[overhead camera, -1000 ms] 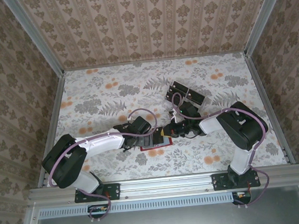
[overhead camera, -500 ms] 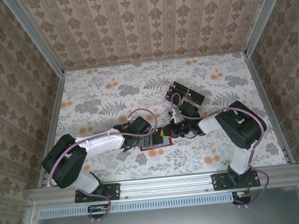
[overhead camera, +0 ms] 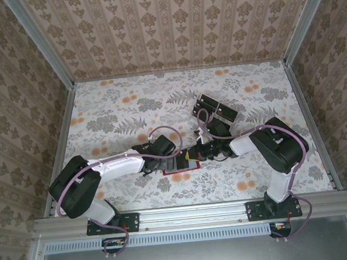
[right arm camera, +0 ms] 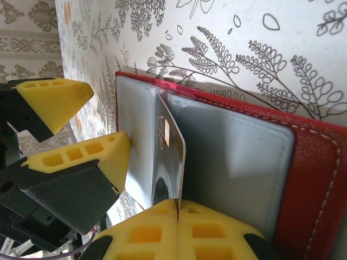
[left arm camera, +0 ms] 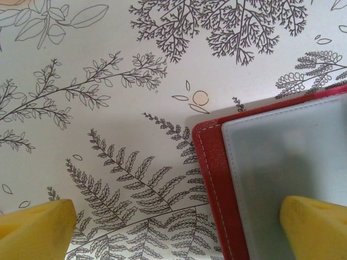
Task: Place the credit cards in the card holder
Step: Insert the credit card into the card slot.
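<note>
Top view: card holder (overhead camera: pixel 178 166) lying open on the worktop (overhead camera: pixel 117 110), left fingers (overhead camera: pixel 166 161) reaching it from 9 o'clock, right fingers (overhead camera: pixel 195 154) from 3 o'clock, other credit cards (overhead camera: pixel 214 109) sitting at its 1 o'clock. Left wrist: fingers standing wide apart, gripping nothing, straddling the holder's red corner. Right wrist: fingers pinching shut on one credit card (right arm camera: pixel 169 151), holding it edge-up between the grey panels.

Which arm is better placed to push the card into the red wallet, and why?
Right. The right gripper is shut on a card standing edge-on at the open wallet's grey pocket. The left gripper is open, one finger over the wallet, probably steadying it.
</note>
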Robot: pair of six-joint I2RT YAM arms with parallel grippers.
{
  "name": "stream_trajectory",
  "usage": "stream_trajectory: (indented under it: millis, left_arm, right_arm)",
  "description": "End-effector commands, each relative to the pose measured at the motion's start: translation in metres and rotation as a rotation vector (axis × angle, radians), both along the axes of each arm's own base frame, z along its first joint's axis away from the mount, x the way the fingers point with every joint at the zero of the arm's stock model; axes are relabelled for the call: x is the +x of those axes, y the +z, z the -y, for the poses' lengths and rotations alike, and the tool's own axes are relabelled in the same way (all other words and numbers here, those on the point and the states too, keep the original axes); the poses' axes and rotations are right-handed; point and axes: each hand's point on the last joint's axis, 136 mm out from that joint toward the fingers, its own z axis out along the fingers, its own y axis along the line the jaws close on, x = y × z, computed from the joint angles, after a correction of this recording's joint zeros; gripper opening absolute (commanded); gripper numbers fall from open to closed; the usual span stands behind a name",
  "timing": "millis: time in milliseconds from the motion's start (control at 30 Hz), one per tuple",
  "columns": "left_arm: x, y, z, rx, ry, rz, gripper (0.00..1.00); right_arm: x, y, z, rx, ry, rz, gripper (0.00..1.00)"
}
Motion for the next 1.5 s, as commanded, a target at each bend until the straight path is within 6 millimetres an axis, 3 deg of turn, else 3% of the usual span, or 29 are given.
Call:
stream_trajectory:
  millis: [0,1033,1200,1467]
  left_arm:
    - [-0.016,-0.017,-0.017,0.081,0.0,-0.067,1.0]
    - [-0.016,-0.019,-0.017,0.081,-0.002,-0.069,1.0]
    - [-0.012,-0.012,-0.012,0.058,-0.009,-0.059,1.0]
    - [0.005,0.024,-0.008,-0.047,0.019,-0.013,1.0]
  right_arm:
    - [-0.011,-0.011,0.002,-0.032,0.025,-0.04,0.0]
    - [-0.013,-0.022,-0.017,-0.059,0.073,-0.075,0.0]
    - [-0.013,-0.023,-0.018,-0.079,0.075,-0.079,0.0]
    - [-0.009,-0.003,-0.015,-0.11,0.065,-0.05,0.25]
